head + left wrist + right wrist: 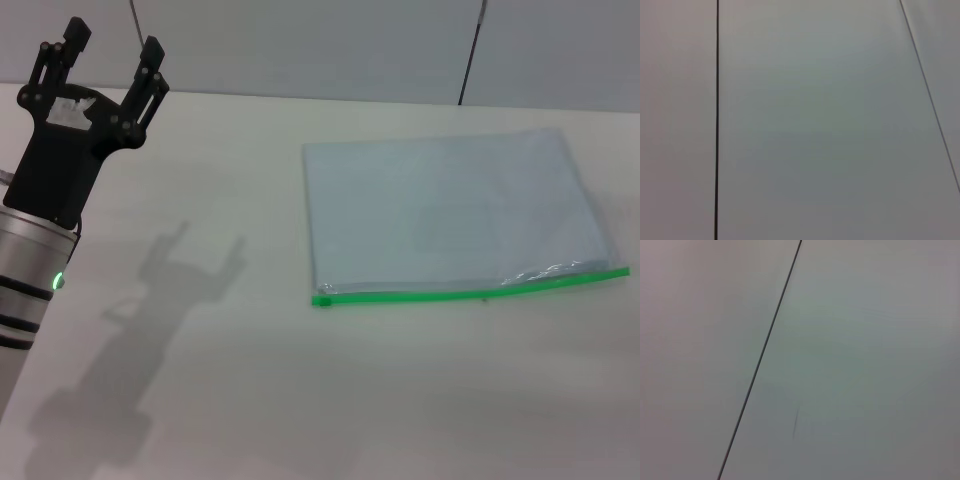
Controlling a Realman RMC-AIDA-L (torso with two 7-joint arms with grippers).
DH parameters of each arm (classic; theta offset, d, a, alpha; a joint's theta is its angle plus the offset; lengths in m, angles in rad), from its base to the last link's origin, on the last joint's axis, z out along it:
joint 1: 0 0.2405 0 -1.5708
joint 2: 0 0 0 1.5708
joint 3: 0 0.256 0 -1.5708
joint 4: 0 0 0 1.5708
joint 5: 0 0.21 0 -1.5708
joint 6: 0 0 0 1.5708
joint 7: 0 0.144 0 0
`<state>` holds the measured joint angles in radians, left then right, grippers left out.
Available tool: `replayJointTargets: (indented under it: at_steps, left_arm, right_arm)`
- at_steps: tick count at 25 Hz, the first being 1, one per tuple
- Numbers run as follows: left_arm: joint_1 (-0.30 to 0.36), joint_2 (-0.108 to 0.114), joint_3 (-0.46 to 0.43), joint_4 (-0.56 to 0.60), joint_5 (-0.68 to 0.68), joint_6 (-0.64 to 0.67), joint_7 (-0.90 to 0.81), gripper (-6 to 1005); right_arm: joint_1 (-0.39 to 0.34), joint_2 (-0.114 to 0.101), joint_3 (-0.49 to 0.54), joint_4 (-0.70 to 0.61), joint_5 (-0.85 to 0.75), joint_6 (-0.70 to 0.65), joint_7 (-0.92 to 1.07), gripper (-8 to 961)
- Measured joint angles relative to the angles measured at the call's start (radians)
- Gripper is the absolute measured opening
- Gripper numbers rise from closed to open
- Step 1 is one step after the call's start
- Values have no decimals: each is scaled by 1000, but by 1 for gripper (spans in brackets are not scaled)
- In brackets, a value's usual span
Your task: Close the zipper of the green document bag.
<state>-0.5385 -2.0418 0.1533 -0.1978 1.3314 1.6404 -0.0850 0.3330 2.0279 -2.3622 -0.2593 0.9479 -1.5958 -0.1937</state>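
Observation:
The green document bag [450, 215] lies flat on the white table, right of centre in the head view, pale blue-grey and translucent. Its zipper [470, 290] runs as a bright green strip along the near long edge, with a small darker slider [322, 298] at the strip's left end. The right part of the strip looks parted, with crinkled plastic behind it. My left gripper [108, 52] is raised at the far left, well away from the bag, open with nothing between its fingers. The right gripper is out of view. Both wrist views show only plain wall panels.
The white table [250, 380] spreads out between my left arm and the bag. Grey wall panels with dark seams [470, 50] stand behind the table's far edge. The arm's shadow [170, 280] falls on the table left of the bag.

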Motion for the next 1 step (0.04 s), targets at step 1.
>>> replayJointTargets:
  at_steps: [1]
  left_arm:
    - [0, 0, 0, 0, 0, 0, 0, 782]
  right_arm:
    - [0, 0, 0, 0, 0, 0, 0, 733]
